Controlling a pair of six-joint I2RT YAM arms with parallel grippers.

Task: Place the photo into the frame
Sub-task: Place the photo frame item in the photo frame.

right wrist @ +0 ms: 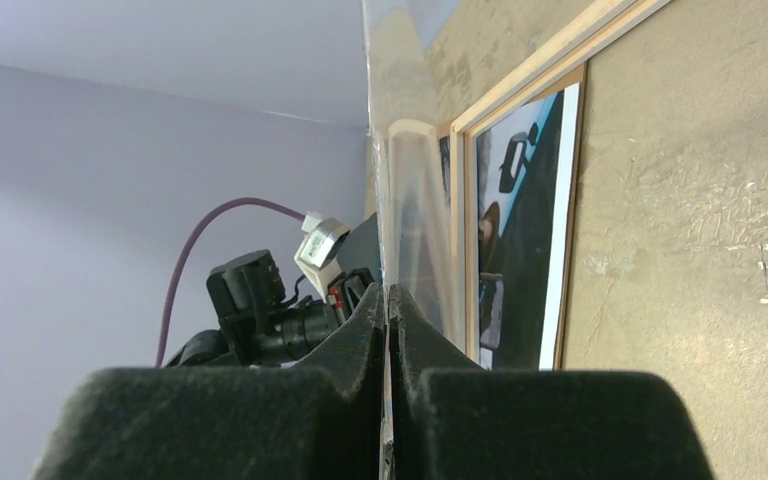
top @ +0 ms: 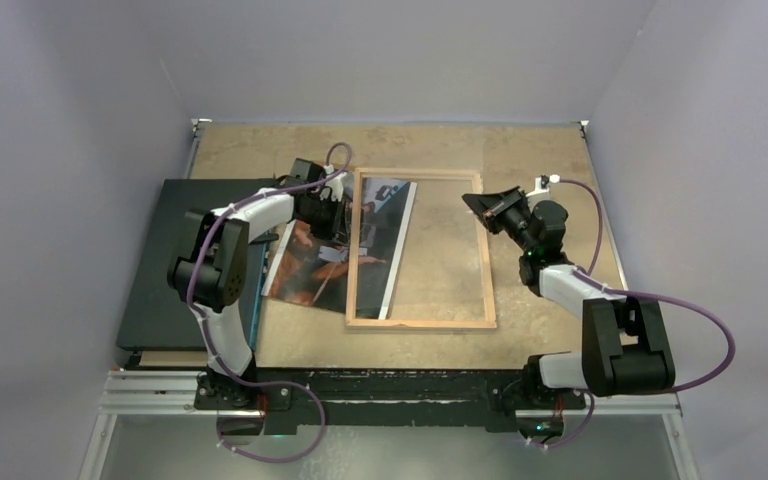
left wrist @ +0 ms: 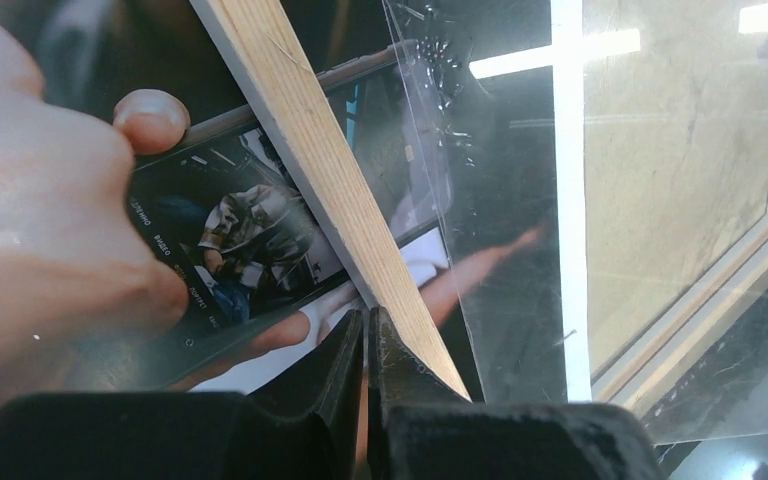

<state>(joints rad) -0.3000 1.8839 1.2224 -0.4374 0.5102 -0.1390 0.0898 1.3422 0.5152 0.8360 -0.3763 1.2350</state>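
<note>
The frame (top: 420, 322) lies on the table with its light wood back up. The photo (top: 310, 265) lies slanted under its left rail (left wrist: 330, 170). Part of the print is inside the opening and part sticks out to the left. My left gripper (top: 338, 222) is shut, and its tips (left wrist: 365, 320) rest on the photo's (left wrist: 250, 230) pale area right beside the rail. My right gripper (top: 472, 203) at the frame's far right corner is shut (right wrist: 388, 295) on the edge of the clear pane (right wrist: 410, 200). That edge is lifted, and the pane (left wrist: 520, 200) slopes over the photo (right wrist: 520, 220).
A large plain dark board (top: 175, 260) lies at the left, partly under the left arm, with a blue edge (top: 255, 300) beside it. Grey walls close in the tan table (top: 540, 150) on three sides. The left arm's wrist (right wrist: 260, 300) shows beyond the pane.
</note>
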